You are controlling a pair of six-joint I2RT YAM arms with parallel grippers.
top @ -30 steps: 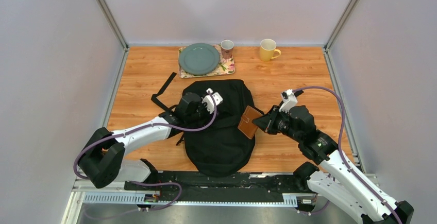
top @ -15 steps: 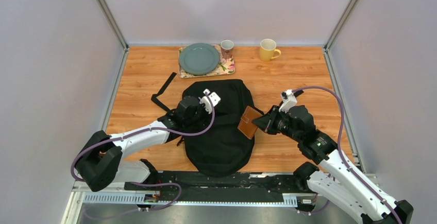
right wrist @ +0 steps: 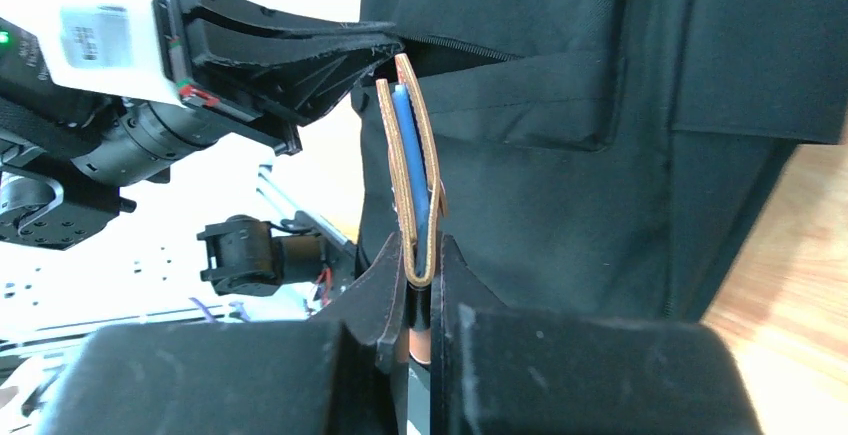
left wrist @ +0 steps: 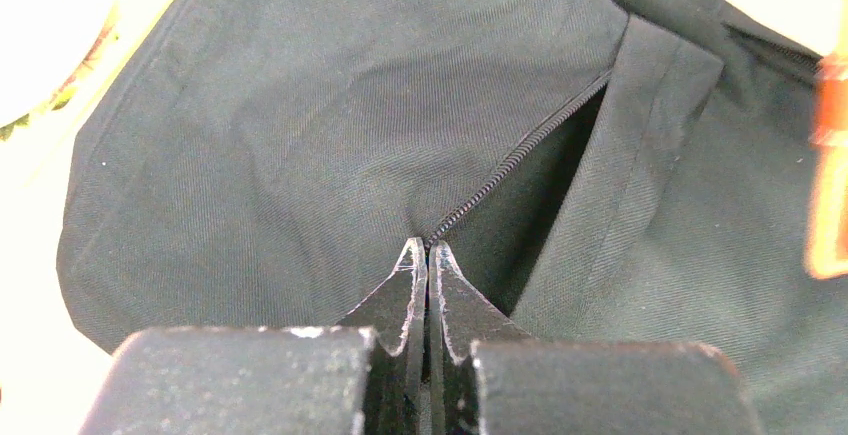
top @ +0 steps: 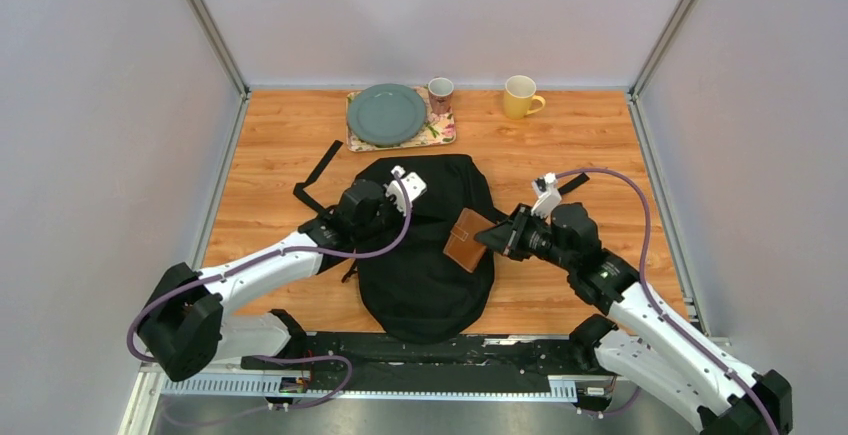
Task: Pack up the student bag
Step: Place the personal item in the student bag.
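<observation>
The left gripper (left wrist: 427, 250) had its jaws pressed together, tips meeting at the near end of an open zipper (left wrist: 520, 155) on the student bag (top: 425, 275). Whether fabric was pinched between them could not be made out. Beside the zipper a dark pocket mouth gaped under a fabric flap.

The right gripper (right wrist: 420, 255) was clamped on the folded edge of a brown wallet (right wrist: 430, 170), held upright on edge with its open side pointing away and a blue lining showing between the leather halves. The wallet hung over the bag's right half, close to the left gripper's tips at the pocket mouth.

The black bag lay flat at the middle of the wooden table (top: 280, 155), between the two arms, a strap (top: 318, 170) trailing off to its far left.

Along the far edge stood a green plate (top: 386, 113) on a floral tray (top: 443, 132), a small brown cup (top: 440, 90) at the tray's corner, and a yellow mug (top: 521, 96) to their right.
</observation>
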